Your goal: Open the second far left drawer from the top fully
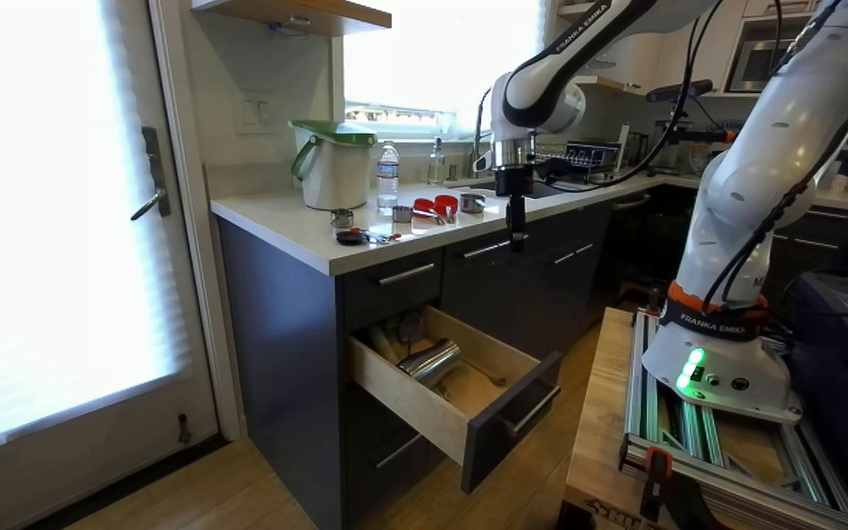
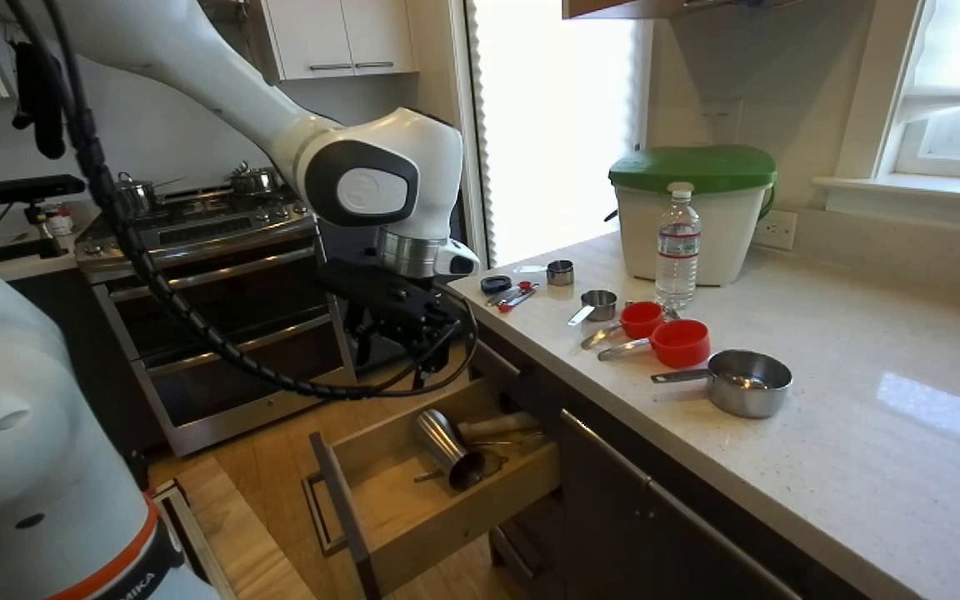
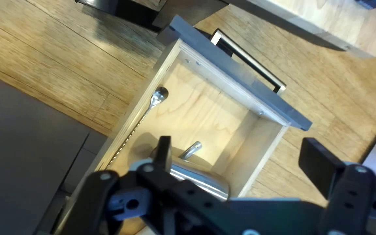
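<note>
The second far left drawer from the top (image 1: 497,439) stands pulled far out of the dark cabinet, its pale wood box (image 2: 447,533) exposed. On its charcoal front (image 3: 240,75) is a silver bar handle (image 3: 250,59), which nothing touches. Inside lie a shiny metal cup (image 1: 430,358) on its side and a long twisted spoon (image 3: 157,97). My gripper (image 3: 236,145) hangs above the drawer, pointing down, its fingers wide apart with nothing between them. In an exterior view the gripper (image 1: 517,239) is at about countertop height, apart from drawer and handle.
A closed drawer (image 1: 394,283) sits above, another (image 1: 398,449) below. The white countertop (image 2: 847,433) holds measuring cups (image 2: 680,342), a water bottle (image 2: 677,250) and a green-lidded bin (image 2: 688,217). The robot's wooden bench (image 1: 601,383) stands close past the drawer's front.
</note>
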